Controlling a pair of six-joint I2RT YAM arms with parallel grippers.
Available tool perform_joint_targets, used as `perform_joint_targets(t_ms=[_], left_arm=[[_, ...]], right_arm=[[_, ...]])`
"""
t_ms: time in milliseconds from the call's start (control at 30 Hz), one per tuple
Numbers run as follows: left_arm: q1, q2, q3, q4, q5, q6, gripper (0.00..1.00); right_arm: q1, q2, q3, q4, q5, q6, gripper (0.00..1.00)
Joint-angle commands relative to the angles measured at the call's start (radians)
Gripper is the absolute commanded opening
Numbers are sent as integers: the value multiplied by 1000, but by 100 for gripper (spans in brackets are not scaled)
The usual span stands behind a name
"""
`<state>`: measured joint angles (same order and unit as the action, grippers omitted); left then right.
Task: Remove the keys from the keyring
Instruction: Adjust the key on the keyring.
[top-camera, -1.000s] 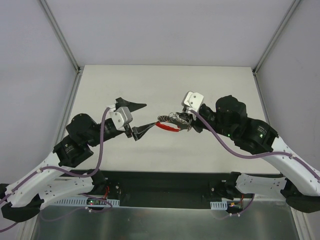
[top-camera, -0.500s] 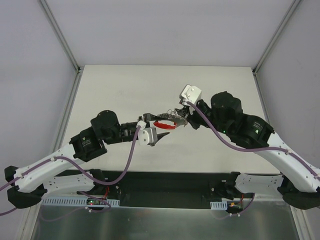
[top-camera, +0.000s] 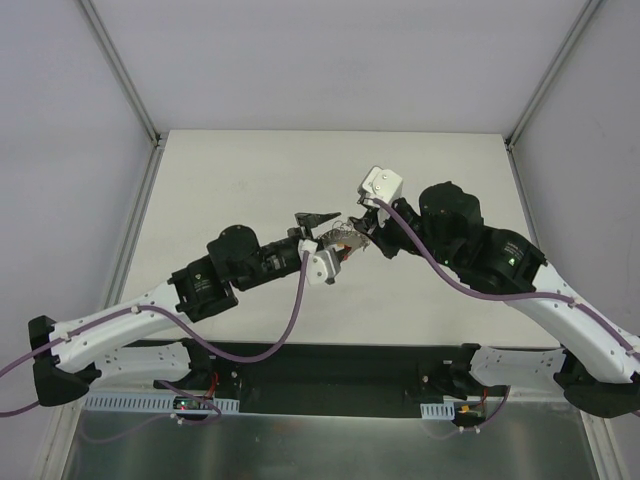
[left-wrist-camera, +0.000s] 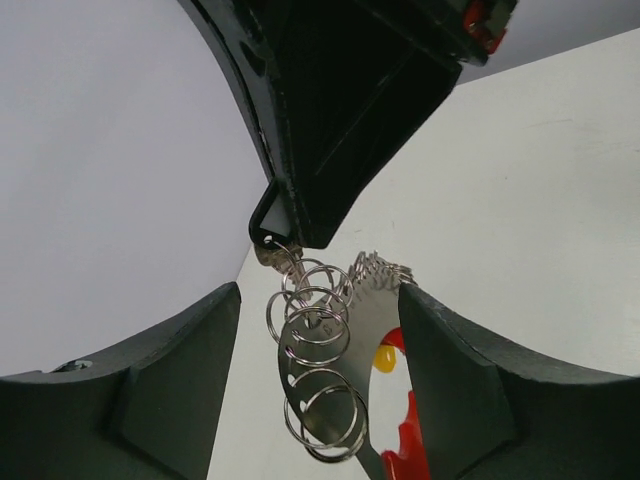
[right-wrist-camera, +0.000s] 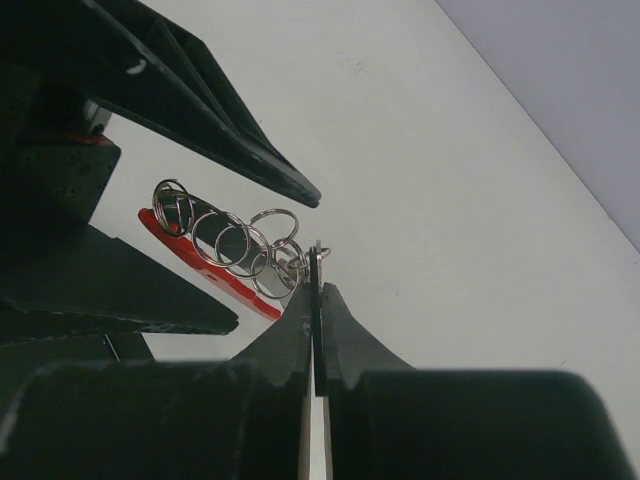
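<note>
1. Both bases sit at the near edge of the pale beige table. My white-and-black left arm stretches from the near-left corner and my white-and-black right arm from the near-right corner. They meet over the table's middle.
2. The left gripper is spread. Its two black fingers stand one on each side of the dangling rings, which hang in the gap between them, not gripped.
3. What hangs there is the keyring, a short chain of thin silvery wire rings linked one through the next. It is held over the middle of the table.
4. A flat red plastic piece with a small yellow spot at its upper end lies just beside the lower rings, close to the inner face of one left finger.
5. The keys, a small jagged silvery bunch, sit just behind the upper rings. I can't make out how many there are.
6. The right gripper is pressed together at the tips, pinching the keyring by a thin sliver of metal at the chain's top end. I can't tell whether that sliver is a key or a tag.
7. Beyond, plain grey-white walls rise from the table's far edge and both side edges.
</note>
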<state>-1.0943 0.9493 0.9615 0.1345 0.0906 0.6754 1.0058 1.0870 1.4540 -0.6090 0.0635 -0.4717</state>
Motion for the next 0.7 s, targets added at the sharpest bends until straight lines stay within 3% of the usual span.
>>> perform_joint_targets(t_ms=[0, 333, 533, 667], left_arm=[[-10, 45, 19, 126, -109, 9, 64], [-10, 88, 40, 177, -254, -53, 61], [-7, 83, 39, 206, -341, -76, 53], [-7, 75, 37, 191, -321, -106, 33]], right_arm=[[-1, -15, 49, 45, -4, 33, 1], [-1, -38, 26, 51, -30, 33, 1], [-1, -55, -4, 64, -44, 33, 1], [-1, -59, -14, 64, -39, 33, 1]])
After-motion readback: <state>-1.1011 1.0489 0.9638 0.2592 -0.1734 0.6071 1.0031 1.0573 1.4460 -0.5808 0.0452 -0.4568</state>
